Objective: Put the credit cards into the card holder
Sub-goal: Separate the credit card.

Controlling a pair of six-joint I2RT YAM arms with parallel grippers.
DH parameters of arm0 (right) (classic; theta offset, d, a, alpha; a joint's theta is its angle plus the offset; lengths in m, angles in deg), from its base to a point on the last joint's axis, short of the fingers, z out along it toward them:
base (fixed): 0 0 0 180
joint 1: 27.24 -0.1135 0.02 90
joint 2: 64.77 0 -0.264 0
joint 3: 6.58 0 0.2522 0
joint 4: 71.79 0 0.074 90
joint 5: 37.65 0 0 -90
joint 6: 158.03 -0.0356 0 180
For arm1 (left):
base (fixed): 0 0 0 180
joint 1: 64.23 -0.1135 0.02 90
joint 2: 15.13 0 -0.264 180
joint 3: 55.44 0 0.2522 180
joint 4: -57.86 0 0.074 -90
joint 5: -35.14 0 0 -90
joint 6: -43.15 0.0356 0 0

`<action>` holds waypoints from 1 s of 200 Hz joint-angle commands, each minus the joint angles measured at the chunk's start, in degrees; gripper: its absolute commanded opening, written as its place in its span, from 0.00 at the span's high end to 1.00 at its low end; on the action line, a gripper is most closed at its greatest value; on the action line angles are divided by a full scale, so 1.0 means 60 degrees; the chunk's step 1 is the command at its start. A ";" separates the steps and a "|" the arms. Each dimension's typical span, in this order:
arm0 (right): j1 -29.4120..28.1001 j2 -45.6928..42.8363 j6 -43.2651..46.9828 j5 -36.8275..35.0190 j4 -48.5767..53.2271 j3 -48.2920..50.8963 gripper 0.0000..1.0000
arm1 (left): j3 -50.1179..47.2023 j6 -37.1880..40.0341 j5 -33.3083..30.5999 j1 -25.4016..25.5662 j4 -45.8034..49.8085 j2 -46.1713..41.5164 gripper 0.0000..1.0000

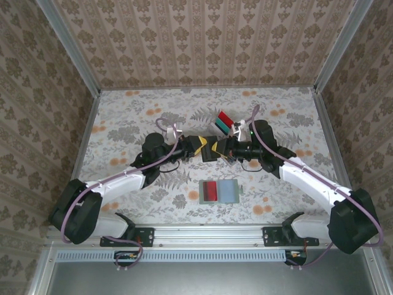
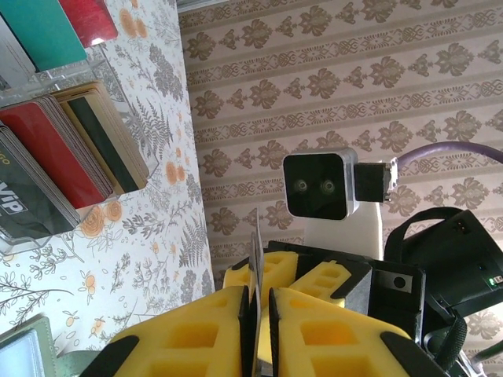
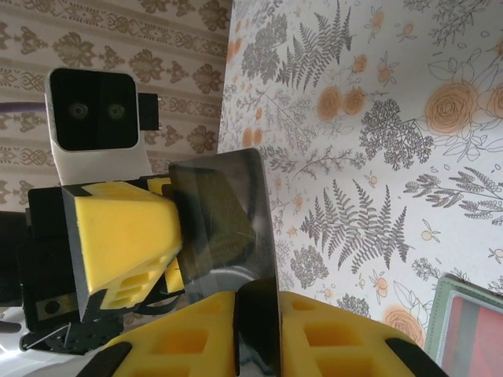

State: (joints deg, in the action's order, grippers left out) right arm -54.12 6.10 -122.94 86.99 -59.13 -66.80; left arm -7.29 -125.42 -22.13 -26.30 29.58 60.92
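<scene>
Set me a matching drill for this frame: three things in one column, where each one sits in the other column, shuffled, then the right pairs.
Things
1. dark card
2. card holder
3. clear rack

Places
A. lying open on the table, on its near side
B. up in the air, between the fingers of the left claw and the right claw
C. beyond the claws, with a red card and a teal card standing in it

Pairs: 1-B, 2-A, 3-C

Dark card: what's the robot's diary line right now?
dark card | above table | left hand at one edge | right hand pinching other edge | card holder open
</scene>
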 commanded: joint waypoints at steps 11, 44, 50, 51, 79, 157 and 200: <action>0.0128 -0.0100 -0.0340 -0.0972 0.0514 0.0197 0.85 | -0.0018 -0.0170 0.0151 0.0079 -0.0672 -0.0240 0.85; 0.0186 -0.0181 -0.0486 -0.1201 0.0529 0.0315 0.88 | -0.0063 -0.0181 0.0125 0.0050 -0.0672 -0.0239 0.85; 0.0187 -0.0210 -0.0492 -0.1269 0.0573 0.0316 0.88 | -0.0077 -0.0187 0.0099 0.0038 -0.0681 -0.0239 0.85; 0.0187 -0.0210 -0.0497 -0.1280 0.0576 0.0316 0.88 | -0.0078 -0.0182 0.0105 0.0036 -0.0682 -0.0239 0.85; 0.0221 -0.0291 -0.0468 -0.1450 0.0736 0.0365 0.88 | -0.0205 -0.0232 0.0031 -0.0022 -0.0659 -0.0290 0.85; 0.0462 -0.0569 0.1430 -0.2252 0.2239 -0.0252 0.88 | -0.0629 0.0511 -0.1233 -0.0228 0.3050 -0.1209 1.00; 0.0227 0.0752 0.6421 -0.4219 0.4833 -0.1896 0.89 | -0.0524 0.1794 -0.2239 -0.0312 0.6407 -0.2391 1.00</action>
State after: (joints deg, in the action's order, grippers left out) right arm -51.73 6.08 -105.11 70.16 -40.51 -72.81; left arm -10.92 -120.28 -31.27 -27.33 55.61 49.71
